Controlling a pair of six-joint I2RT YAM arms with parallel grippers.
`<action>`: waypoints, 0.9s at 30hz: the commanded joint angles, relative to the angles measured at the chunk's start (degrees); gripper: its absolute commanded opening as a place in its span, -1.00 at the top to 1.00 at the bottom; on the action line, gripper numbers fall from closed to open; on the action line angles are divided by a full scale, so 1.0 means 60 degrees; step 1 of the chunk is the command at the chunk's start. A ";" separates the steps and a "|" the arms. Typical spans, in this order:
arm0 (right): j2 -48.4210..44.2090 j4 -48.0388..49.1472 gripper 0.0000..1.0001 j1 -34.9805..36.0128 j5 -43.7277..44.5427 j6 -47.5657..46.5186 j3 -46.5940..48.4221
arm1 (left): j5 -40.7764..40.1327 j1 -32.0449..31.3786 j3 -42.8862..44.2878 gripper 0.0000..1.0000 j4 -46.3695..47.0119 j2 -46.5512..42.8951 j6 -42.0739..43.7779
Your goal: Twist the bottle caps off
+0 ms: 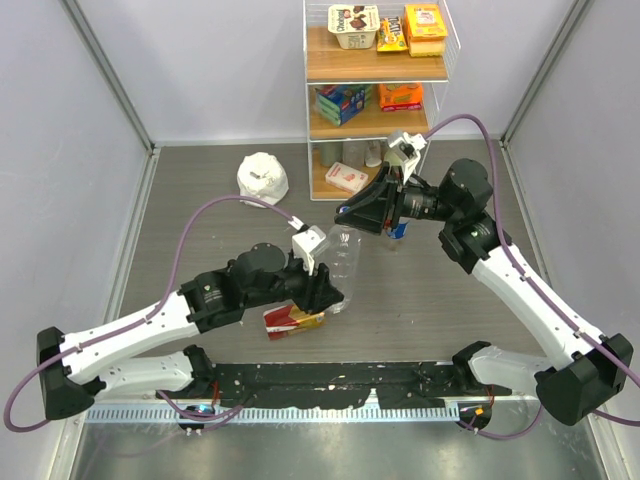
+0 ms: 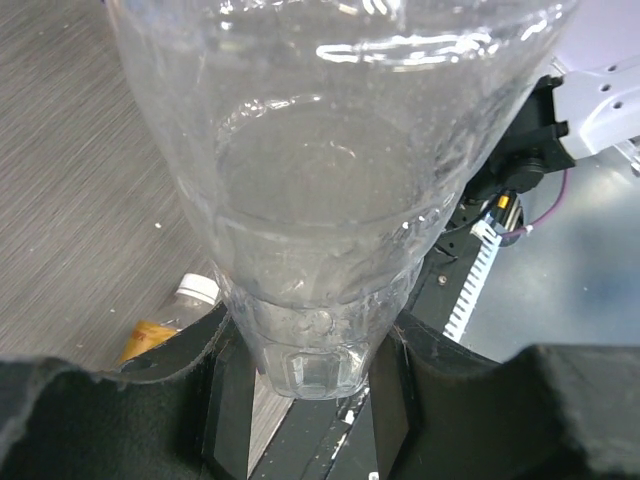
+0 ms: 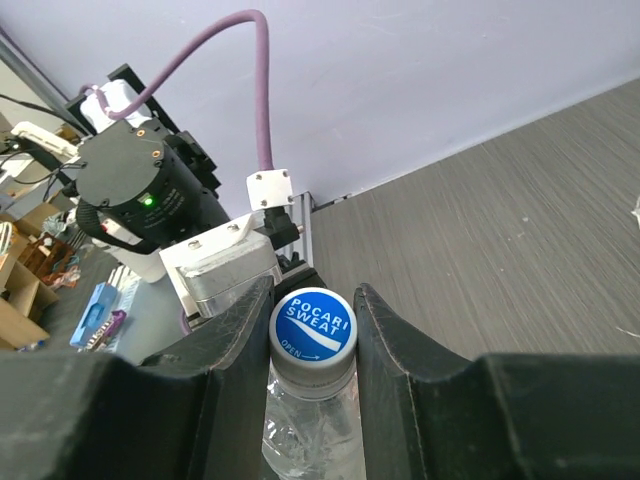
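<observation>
A clear bottle [image 1: 343,262] stands upright over the middle of the table. My left gripper [image 1: 328,290] is shut on its lower end, and the left wrist view shows the base [image 2: 305,340] pinched between the two black fingers. My right gripper [image 3: 312,300] is shut on the bottle's blue cap [image 3: 313,322], printed POCARI SWEAT, one finger pressing each side. From above, that gripper [image 1: 348,214] hides the cap. An amber bottle [image 1: 295,320] with a red-and-gold label lies on the table under my left arm, its white cap [image 2: 198,289] on.
A white lumpy bag [image 1: 263,178] sits at the back left. A wire shelf [image 1: 375,90] with snack boxes stands at the back centre. Something small and blue [image 1: 398,230] shows just below my right wrist. Grey walls enclose the table.
</observation>
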 commanded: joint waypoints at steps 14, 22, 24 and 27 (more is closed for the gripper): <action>-0.0530 0.0979 -0.63 -0.0138 0.0901 0.1375 0.0350 | -0.0028 0.0079 -0.0114 1.00 0.0723 -0.0087 -0.0078; -0.0691 -0.0543 -1.00 -0.0138 0.3126 0.1055 0.0936 | -0.0409 0.0079 -0.0129 1.00 0.0562 -0.0043 -0.0107; -0.0589 -0.1712 -1.00 -0.0138 0.4061 0.0878 0.1345 | -0.0993 0.0094 -0.0041 1.00 0.0328 0.0030 -0.0165; -0.0210 -0.3062 -1.00 -0.0124 0.5031 0.0833 0.1858 | -0.1784 0.0079 0.0237 1.00 -0.0242 0.0307 -0.0268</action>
